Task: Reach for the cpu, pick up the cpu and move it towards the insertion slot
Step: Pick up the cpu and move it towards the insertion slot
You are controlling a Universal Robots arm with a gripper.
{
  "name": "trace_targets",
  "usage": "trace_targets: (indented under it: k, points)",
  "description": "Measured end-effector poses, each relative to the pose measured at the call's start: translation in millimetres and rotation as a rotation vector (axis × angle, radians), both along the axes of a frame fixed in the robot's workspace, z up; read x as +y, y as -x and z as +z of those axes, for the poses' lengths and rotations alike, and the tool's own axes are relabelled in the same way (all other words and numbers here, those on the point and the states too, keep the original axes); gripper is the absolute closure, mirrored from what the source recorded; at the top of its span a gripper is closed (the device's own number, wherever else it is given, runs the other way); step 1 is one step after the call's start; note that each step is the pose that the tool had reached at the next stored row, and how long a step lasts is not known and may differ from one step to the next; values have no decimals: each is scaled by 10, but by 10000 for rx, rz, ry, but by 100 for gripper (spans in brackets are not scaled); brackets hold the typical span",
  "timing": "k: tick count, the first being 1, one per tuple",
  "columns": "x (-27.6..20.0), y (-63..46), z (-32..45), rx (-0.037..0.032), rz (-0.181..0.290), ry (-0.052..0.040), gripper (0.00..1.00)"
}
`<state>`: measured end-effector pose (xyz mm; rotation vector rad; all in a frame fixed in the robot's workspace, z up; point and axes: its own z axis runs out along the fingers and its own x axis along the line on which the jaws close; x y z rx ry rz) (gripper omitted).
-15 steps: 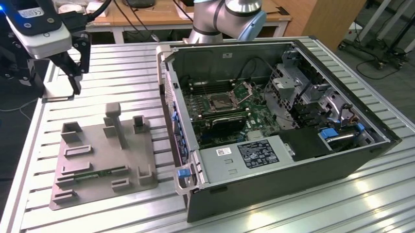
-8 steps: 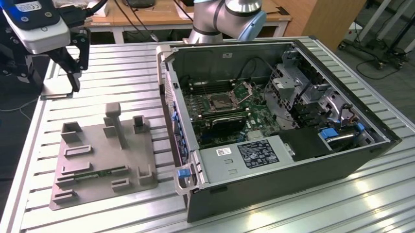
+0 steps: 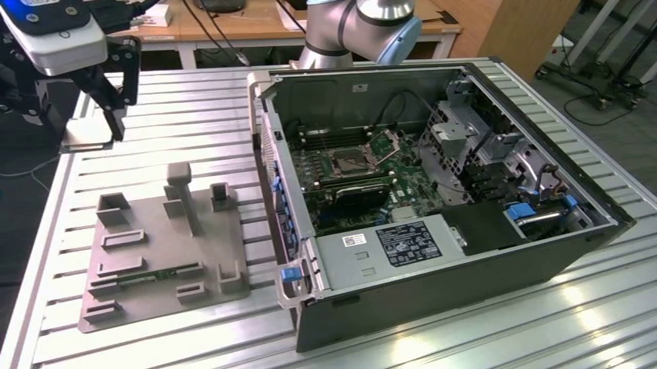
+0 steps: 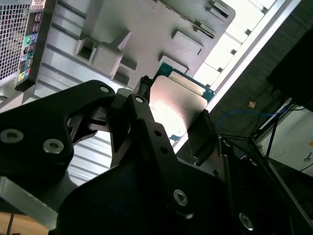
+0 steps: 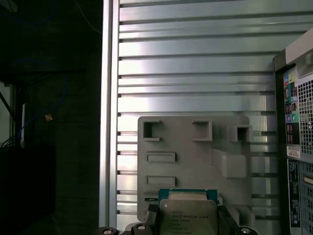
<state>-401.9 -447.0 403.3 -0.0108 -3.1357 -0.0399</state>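
Silver-lidded cpu [image 5: 188, 215] was clamped edge to edge between the two black fingers of the gripper [image 4: 172, 116], which were closed only to the chip's width. It hung clear of the grey fixture tray [image 3: 154, 254]. Pick-up looked done and the carry hardly begun: the insertion slot [image 3: 349, 163] lay well apart, inside the open computer case [image 3: 462, 254] toward the exterior view's right. Faint engraved lines on the lid were too small to read, as was the power supply label [image 3: 408, 242].

cpu [image 5: 188, 215] silver, green rim | tray [image 3: 154, 227] grey | table [image 3: 165, 115] ribbed silver
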Motion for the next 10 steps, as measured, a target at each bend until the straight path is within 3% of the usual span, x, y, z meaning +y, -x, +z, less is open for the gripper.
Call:
trace_targets:
  k: [10]
  points:
    - [0,0,6,1,0,0,46]
